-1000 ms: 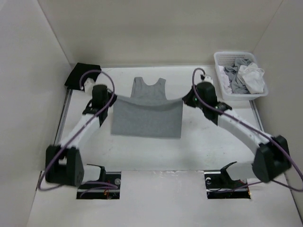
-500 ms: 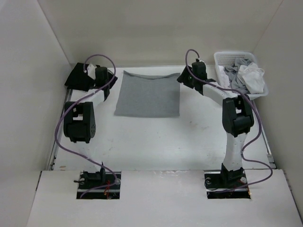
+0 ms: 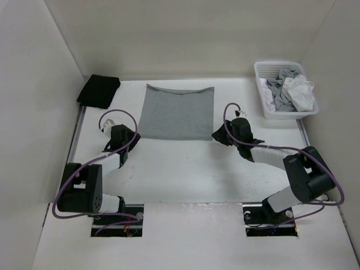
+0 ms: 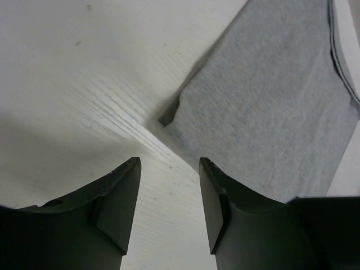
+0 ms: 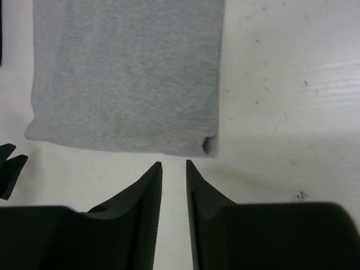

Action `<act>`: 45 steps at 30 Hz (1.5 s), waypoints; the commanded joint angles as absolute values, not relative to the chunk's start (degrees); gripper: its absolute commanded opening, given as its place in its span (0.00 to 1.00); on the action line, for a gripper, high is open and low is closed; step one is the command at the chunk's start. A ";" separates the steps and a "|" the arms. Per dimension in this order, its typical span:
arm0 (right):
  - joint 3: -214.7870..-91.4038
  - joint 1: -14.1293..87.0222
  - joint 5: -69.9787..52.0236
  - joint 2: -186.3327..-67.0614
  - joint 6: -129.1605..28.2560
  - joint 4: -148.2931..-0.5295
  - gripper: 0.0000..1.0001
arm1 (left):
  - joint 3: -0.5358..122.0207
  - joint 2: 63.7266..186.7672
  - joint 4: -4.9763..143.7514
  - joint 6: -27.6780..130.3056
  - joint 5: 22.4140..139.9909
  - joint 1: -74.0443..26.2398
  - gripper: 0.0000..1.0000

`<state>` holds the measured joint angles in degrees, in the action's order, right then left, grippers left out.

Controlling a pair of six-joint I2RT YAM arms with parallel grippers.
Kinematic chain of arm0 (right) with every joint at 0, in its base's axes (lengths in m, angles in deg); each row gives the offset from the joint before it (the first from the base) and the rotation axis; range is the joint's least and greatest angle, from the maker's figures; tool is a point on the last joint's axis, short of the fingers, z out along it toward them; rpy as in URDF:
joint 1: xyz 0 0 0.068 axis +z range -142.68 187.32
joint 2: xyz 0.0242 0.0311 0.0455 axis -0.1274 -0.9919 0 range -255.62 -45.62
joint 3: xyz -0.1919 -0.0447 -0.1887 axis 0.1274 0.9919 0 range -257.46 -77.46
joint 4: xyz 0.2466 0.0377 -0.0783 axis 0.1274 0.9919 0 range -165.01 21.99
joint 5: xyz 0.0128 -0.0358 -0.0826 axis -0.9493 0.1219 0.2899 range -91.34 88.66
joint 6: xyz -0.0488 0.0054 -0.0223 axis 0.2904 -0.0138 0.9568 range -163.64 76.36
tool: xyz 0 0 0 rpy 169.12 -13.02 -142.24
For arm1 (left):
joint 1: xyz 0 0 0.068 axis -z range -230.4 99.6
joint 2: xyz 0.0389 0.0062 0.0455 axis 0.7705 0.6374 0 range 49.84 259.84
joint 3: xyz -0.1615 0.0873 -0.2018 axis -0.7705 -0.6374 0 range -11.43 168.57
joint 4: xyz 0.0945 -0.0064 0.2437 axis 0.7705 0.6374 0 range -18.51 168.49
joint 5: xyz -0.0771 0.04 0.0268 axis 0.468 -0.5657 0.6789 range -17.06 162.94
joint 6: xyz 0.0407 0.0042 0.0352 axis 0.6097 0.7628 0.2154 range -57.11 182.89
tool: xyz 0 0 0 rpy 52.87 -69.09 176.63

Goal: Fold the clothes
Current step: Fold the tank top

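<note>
Blk cloth (image 3: 99, 90); basket (image 3: 289, 115) w/ laundry (image 3: 288, 91).

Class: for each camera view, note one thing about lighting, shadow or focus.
Top external: soft even light, faint shadows, grey shirt crisp. Left wrist: bright glare streak on the table; left end effector dark, soft-edged. Right wrist: shirt weave visible, right end effector underexposed.

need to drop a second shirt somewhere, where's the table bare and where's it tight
Bare: the near strip of table between the grey shirt and the arm bases, and the gap between shirt and white basket. Crowded: the shirt's near corners, by the left claw and right claw, and the black cloth corner.
</note>
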<state>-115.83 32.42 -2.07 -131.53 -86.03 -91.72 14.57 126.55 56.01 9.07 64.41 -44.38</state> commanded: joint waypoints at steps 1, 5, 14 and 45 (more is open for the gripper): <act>-112.89 32.23 -1.69 -130.96 -88.98 -99.96 0.31 | 14.67 129.98 49.00 9.11 68.02 -46.31 0.44; -111.48 32.23 -3.36 -132.62 -92.06 -102.25 0.48 | 16.34 134.91 46.27 6.65 68.20 -46.75 0.42; -111.30 31.09 -6.26 -141.15 -99.97 -109.36 0.46 | 17.40 140.98 43.54 3.13 68.64 -46.75 0.12; -116.73 65.59 30.27 -63.29 -95.31 -44.44 0.00 | 32.59 67.69 95.30 7.52 68.90 -38.76 0.00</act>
<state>-111.09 58.72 17.08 -64.95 -94.60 -60.94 26.09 68.91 85.99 6.21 69.11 -39.79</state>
